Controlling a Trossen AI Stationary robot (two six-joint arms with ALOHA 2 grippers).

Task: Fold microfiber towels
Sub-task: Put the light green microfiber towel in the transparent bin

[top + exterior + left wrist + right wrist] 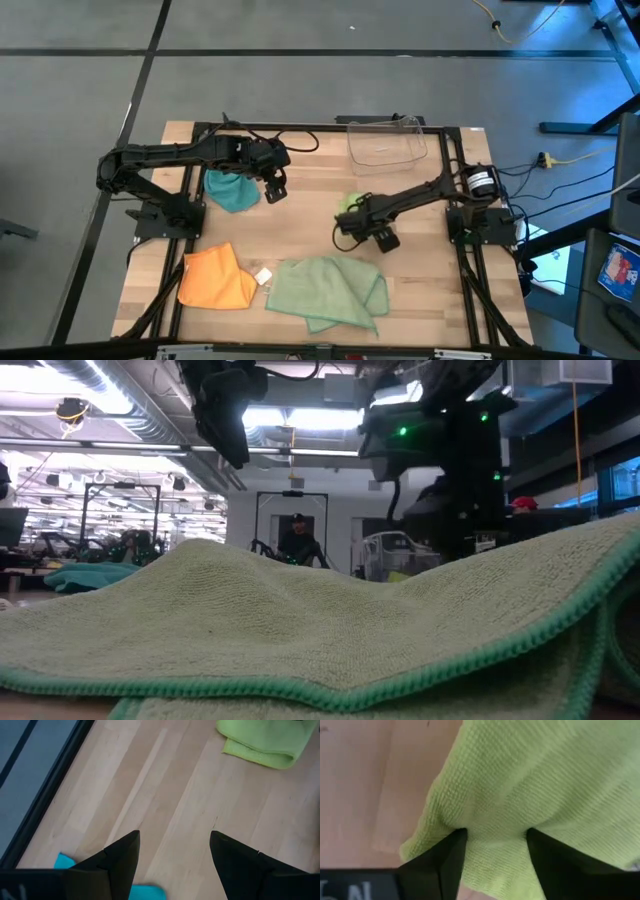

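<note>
The lime green towel lies bunched on the table right of centre, and my right gripper stands open on it, pointing down. The teal towel lies crumpled at the far left. My left gripper hangs open above the bare wood just right of it and touches nothing. The orange towel lies folded at the near left. The larger pale sage towel lies rumpled at the near middle and fills the foreground of the low view. My right gripper comes at the lime green towel from above, pointing steeply down. Both fingertips are set into the cloth near one edge, with a span of cloth between them. The towel lies on the table; how many layers are there cannot be told.
A clear plastic bin stands at the far edge, right of centre. A small white tag lies between the orange and sage towels. Bare wood shows in the table's middle. A person stands far off in the room beyond.
</note>
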